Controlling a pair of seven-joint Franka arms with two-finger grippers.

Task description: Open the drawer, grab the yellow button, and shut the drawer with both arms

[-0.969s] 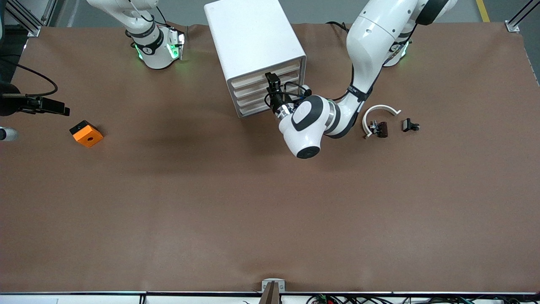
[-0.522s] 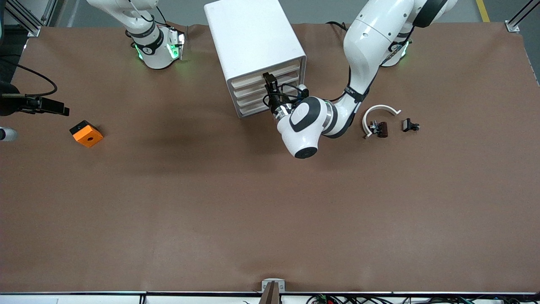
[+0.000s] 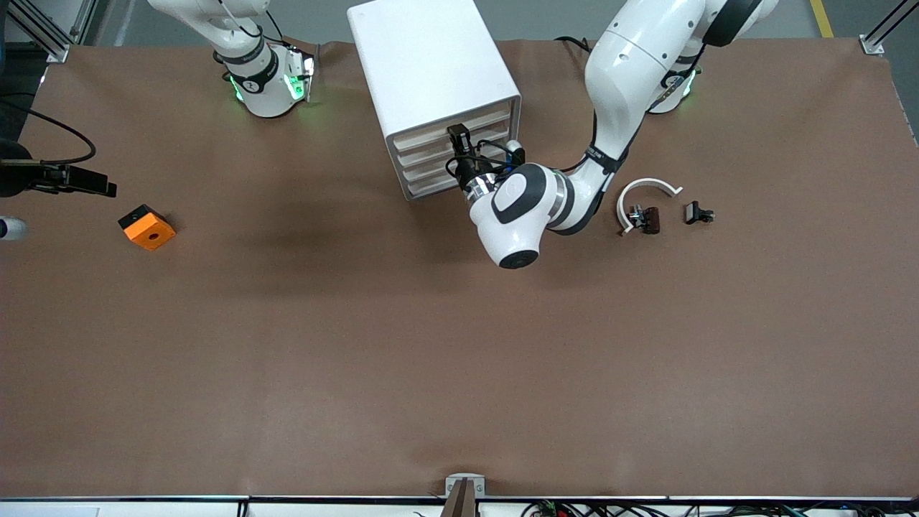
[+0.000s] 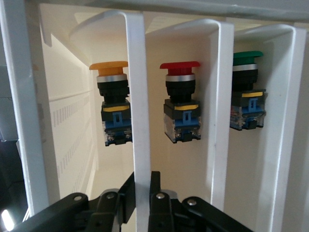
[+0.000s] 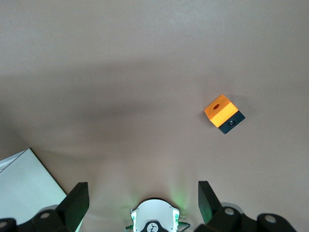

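Observation:
The white cabinet point(image 3: 431, 64) stands between the two arm bases, its four cream slat drawer fronts point(image 3: 431, 161) facing the front camera and all looking pushed in. My left gripper point(image 3: 459, 142) is at these fronts. In the left wrist view it point(image 4: 143, 186) is shut on one white drawer front slat point(image 4: 137, 96). Past the slats a button with an orange-yellow cap point(image 4: 113, 104) shows inside. My right gripper point(image 3: 86, 181) hangs open and empty at the right arm's end of the table; its fingers point(image 5: 72, 205) stand wide apart.
A red-capped button point(image 4: 179, 104) and a green-capped one point(image 4: 247, 92) sit in the neighbouring drawers. An orange block with a round hole point(image 3: 146, 227) lies below my right gripper point(image 5: 222, 112). A white curved piece point(image 3: 646, 188) and small black clip pieces point(image 3: 698, 212) lie toward the left arm's end.
The left arm's wrist and gripper have shifted slightly toward the cabinet front. The right arm has not moved.

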